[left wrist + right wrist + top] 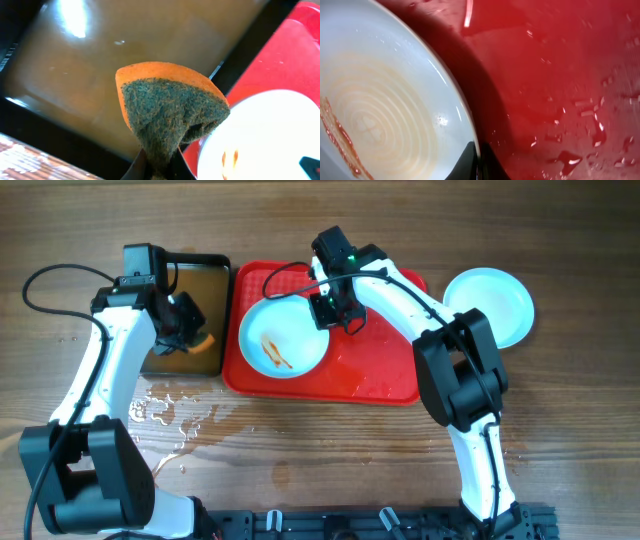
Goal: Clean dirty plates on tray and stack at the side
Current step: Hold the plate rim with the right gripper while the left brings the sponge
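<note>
Sponge [170, 112] in left end effector [159, 169], plate [395, 115] in right end effector [479, 164]

Orange sponge [170, 115] hangs over black pan [250, 47] of brown water

Overhead: straight down, whole tabletop [560, 440]. Wrist cams: close, angled down; both catch the streaked plate [283, 338] and tray [380, 380].

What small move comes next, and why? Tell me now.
Probably swing the left claw and its sponge across onto the dirty plate. The right claw pinches that plate's rim on the tray, and sauce streaks show inside.
</note>
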Robot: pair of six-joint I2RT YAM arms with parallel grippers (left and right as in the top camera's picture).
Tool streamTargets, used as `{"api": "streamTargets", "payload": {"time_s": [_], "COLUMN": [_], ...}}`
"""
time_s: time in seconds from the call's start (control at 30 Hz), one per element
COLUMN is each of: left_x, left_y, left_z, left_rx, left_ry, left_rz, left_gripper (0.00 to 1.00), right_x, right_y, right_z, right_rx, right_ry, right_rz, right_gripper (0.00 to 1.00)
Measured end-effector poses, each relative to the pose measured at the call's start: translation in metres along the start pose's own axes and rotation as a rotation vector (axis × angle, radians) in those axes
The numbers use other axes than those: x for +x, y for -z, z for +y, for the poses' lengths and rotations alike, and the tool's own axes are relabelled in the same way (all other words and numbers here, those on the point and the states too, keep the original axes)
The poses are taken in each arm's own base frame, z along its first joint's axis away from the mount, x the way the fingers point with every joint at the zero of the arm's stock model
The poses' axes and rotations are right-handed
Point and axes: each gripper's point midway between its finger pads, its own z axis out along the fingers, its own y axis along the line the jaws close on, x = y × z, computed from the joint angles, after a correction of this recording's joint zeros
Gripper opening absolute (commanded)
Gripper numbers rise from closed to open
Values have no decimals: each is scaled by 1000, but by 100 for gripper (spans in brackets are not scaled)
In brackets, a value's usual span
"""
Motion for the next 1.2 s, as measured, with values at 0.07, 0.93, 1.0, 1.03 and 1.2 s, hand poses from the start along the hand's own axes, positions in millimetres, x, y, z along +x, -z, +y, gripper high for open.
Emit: {"api": "streamTargets", "payload": {"time_s": [0.07,0.93,1.0,1.03,1.2], "left_x": [2,61,67,69,78], "left_y": [0,-49,-63,-67,-77], "left_z": [-5,-147,-142,-141,-141], "left_rx": [29,276,250,242,246], "left_ry": [0,-300,-288,-286,-279], "left_rz": [13,29,60,70,114], "left_gripper": [4,4,4,4,4], "right_x": [2,38,38,38,38], "right_y": [-2,-4,-4,-4,-5], "right_z": [0,18,19,18,18], "right_rx": [-5,-31,-27,-26,-28], "right_ry": [-110,-387,-384,-385,-387], "right_rz": [4,142,139,139,137], "right_gripper": [4,4,4,4,4]}}
